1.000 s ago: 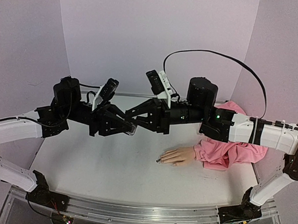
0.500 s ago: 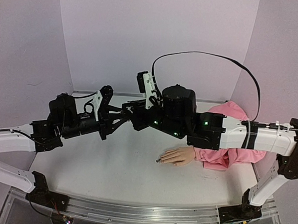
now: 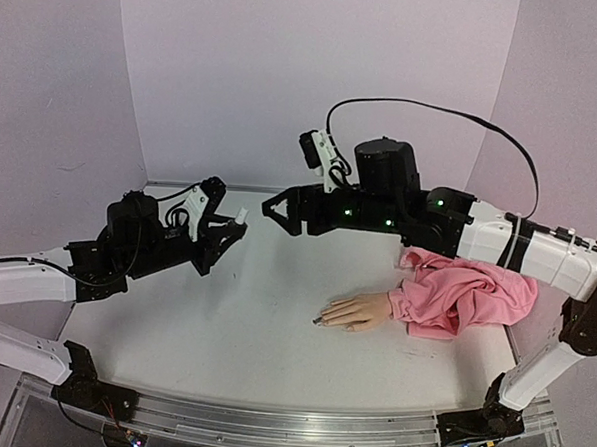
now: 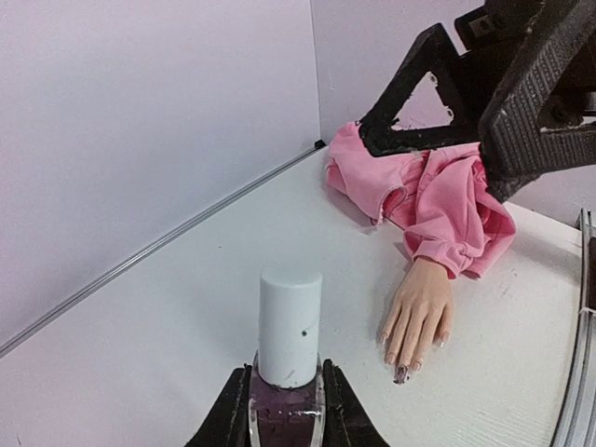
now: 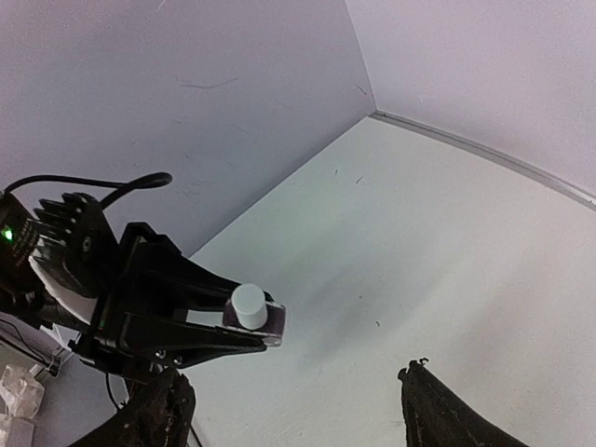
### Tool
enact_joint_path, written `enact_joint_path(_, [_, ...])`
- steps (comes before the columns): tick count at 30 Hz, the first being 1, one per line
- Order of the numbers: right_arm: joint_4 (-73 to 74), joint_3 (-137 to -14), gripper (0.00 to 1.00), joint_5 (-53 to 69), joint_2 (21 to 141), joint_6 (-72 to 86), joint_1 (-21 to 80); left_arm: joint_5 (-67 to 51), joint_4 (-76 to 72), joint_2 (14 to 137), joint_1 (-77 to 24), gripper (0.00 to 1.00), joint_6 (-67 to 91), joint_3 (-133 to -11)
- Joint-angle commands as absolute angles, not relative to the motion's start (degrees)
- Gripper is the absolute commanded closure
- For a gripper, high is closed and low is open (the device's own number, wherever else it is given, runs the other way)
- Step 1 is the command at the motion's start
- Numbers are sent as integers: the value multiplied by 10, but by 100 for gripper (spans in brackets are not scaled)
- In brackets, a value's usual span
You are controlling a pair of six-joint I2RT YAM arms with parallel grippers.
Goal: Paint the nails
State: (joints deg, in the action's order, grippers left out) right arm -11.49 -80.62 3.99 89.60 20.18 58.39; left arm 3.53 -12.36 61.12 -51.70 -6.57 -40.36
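Observation:
A small polish bottle (image 4: 288,328) with a white cap and dark purple contents stands upright between the jaws of my left gripper (image 4: 286,410), which is shut on its glass body. In the top view that bottle (image 3: 241,217) hangs above the table's left half. My right gripper (image 3: 275,212) hovers just to its right, open and holding nothing; its dark fingers (image 4: 424,88) loom over the sleeve. The mannequin hand (image 4: 420,309) lies palm down, its nails (image 4: 401,373) pale except one dark, smeared one. The hand (image 3: 357,311) points left.
A crumpled pink sleeve (image 3: 467,295) lies bunched at the right behind the hand, under my right arm. Lilac walls (image 3: 286,73) close the table at the back and sides. A metal rail (image 3: 268,424) runs along the near edge.
My right gripper has opened, let go of the bottle's cap and drawn back to the right. My left gripper, still holding the capped bottle, has pulled away to the left.

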Motion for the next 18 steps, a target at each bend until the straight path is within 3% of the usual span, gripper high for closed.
enact_joint_path(1, [-89, -843, 22, 123, 897, 216, 578, -13, -148, 611, -519, 100, -86, -408])
enact_joint_path(9, [-87, -883, 27, 166, 951, 216, 577, -65, -145, 622, -519, 100, -92, -411])
enact_joint_path(14, [-87, -901, 46, 156, 972, 220, 577, -86, -143, 619, -520, 100, -98, -410])
enact_joint_path(18, [-87, -907, 51, 174, 984, 224, 577, -86, -142, 614, -519, 100, -102, -406])
